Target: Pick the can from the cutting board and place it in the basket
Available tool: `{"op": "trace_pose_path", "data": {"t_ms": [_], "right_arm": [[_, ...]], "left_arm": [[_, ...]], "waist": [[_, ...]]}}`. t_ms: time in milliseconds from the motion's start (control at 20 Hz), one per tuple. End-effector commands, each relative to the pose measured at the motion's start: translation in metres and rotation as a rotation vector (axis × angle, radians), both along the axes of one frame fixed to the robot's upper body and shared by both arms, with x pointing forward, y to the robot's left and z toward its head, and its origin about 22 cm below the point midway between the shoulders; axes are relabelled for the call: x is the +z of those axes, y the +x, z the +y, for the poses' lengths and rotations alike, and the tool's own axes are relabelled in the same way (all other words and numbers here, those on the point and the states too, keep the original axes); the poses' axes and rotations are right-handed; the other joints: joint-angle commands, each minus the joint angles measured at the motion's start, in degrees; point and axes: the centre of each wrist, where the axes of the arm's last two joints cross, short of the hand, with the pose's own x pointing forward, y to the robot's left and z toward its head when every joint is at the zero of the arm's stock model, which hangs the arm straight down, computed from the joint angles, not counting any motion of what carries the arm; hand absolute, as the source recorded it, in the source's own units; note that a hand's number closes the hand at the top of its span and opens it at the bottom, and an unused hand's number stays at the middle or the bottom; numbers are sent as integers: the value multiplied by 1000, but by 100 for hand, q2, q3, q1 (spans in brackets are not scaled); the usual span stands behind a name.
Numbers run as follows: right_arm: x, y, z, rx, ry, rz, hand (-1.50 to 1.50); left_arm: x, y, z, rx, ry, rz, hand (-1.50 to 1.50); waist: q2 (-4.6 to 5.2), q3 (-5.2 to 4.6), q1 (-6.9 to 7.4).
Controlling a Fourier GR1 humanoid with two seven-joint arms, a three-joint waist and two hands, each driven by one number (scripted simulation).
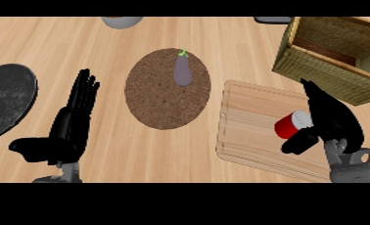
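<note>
Lying on its side on the pale wooden cutting board (pixel 249 121), the red can with a white end (pixel 291 123) sat near the board's right part, just beside the black right hand (pixel 331 119). That hand came in from the lower right, its fingers stretched up past the can toward the basket and its thumb bent under the can; the palm covered the can's right side, so whether fingers and thumb actually touched it could not be told. The woven olive basket with a brown inside (pixel 318 65) stood at the upper right, cut off by the frame's edge, its near corner close to the board's far edge. The black left hand (pixel 72 116) rested at the lower left with straight fingers pointing up, holding nothing. A round brown cork mat (pixel 155 101) lay in the middle of the light wooden counter (pixel 72 38), bearing a small purple eggplant with a green stem (pixel 183 69). A dark round plate (pixel 13 94) was cut off at the left edge, and a grey rounded object (pixel 121 21) showed only partly at the top.
</note>
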Motion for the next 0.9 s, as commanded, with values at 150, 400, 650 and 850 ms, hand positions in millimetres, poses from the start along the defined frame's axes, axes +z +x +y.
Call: {"op": "trace_pose_path", "data": {"t_ms": [150, 400, 650, 850], "right_arm": [[-26, -4, 23, -65, -23, 66, -150], [-25, 3, -5, -57, 11, 83, -150], [-15, -6, -5, -37, -7, 91, -150], [-40, 5, -3, -56, -4, 79, -150]], "left_arm": [[-7, 6, 5, 6, 4, 3, 0], [-6, -5, 3, 13, 10, 0, 0], [5, 3, 2, 7, -5, 0, 0], [2, 30, 14, 14, 1, -10, 0]], "waist": [[2, -1, -4], [1, 1, -2], [-3, 1, -17], [6, 1, -22]]}}
